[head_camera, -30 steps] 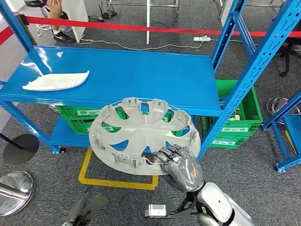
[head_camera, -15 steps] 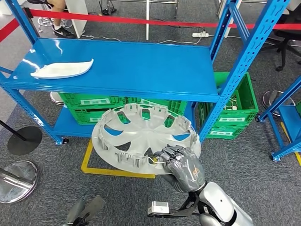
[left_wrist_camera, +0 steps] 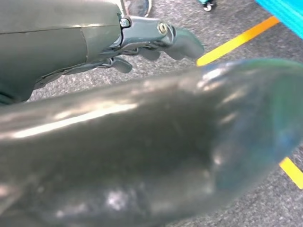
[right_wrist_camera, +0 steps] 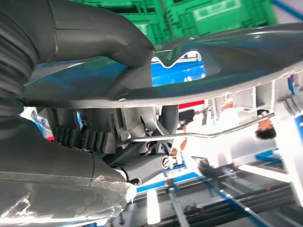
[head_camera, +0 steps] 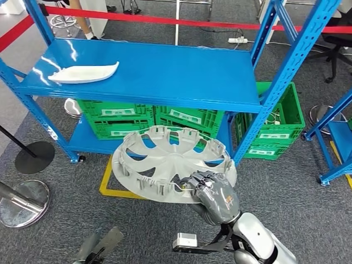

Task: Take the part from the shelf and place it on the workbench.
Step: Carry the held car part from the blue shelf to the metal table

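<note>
A grey plastic wheel cover (head_camera: 166, 159) with spoke openings hangs tilted above the carpet, in front of the blue shelf (head_camera: 166, 71). My right hand (head_camera: 214, 195) grips its near rim from the right, fingers over the top. In the right wrist view the thumb (right_wrist_camera: 107, 33) presses on one face of the wheel cover (right_wrist_camera: 221, 71) and the darker fingers clamp the other face. My left hand (head_camera: 97, 247) hangs low at the bottom left, holding nothing, its fingers (left_wrist_camera: 161, 40) stretched out over the carpet.
A white curved part (head_camera: 83, 72) lies on the shelf's left end. Green crates (head_camera: 120, 118) stand under the shelf, another (head_camera: 278, 118) to its right. A yellow floor marking (head_camera: 105, 179), round metal bases (head_camera: 22, 203), a red barrier tape (head_camera: 166, 21) and a second blue rack (head_camera: 332, 132) surround the spot.
The whole picture has shifted, so the camera moved: the shelf now sits higher and farther. The wheel cover stays in my right hand, now lower than the shelf's front edge.
</note>
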